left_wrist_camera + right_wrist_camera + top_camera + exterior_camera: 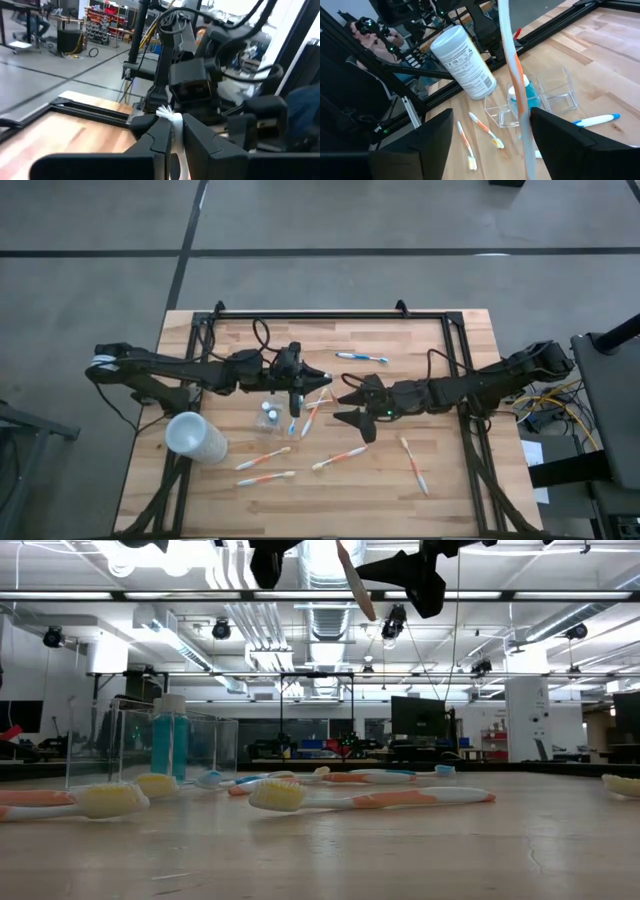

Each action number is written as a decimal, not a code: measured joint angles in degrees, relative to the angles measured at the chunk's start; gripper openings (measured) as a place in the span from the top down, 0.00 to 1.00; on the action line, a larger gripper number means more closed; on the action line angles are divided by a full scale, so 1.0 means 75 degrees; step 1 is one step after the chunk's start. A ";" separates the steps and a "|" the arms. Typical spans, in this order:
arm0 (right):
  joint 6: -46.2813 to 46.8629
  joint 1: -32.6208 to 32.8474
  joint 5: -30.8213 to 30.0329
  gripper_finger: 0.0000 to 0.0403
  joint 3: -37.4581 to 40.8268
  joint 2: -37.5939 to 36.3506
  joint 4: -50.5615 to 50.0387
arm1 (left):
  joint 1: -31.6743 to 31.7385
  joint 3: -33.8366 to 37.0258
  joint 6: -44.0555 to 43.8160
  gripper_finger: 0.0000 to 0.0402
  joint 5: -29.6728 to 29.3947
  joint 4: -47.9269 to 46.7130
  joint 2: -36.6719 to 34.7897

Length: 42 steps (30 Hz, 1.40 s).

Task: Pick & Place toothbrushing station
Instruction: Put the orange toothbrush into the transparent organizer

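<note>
White-orange toothbrush (pixel 316 408) hung in the air above mid-table, pinched between the closed fingers of the left gripper (pixel 322 380), bristles poking past the fingertips (pixel 165 134). Right gripper (pixel 347 402) sat just beside it, jaws spread wide around the handle, not touching. Clear box (pixel 269 416) with blue bottles stood below. Other toothbrushes (pixel 264 458) lay scattered on the wooden table (pixel 440 490); white canister stood upright near the left edge.
</note>
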<state>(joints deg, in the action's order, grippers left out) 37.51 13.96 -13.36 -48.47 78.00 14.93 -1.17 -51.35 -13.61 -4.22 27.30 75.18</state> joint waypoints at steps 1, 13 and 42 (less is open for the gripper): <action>-0.0001 0.0000 -0.0015 0.36 0.0000 0.0000 -0.0015 | 0.0000 0.0000 0.0104 0.91 -0.0127 -0.0198 -0.0078; -0.0004 0.0010 0.0060 0.36 -0.0009 -0.0012 -0.0006 | 0.0015 0.0017 0.0979 0.91 -0.3120 -0.3536 -0.1710; 0.0200 0.0012 0.0025 0.36 0.0000 -0.0003 -0.0600 | -0.0117 0.2485 -0.0460 0.91 -0.3228 -0.3617 -0.3699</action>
<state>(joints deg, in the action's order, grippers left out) 39.01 14.05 -13.17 -48.47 77.97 10.43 -2.04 -32.72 -17.06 -28.42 0.17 47.44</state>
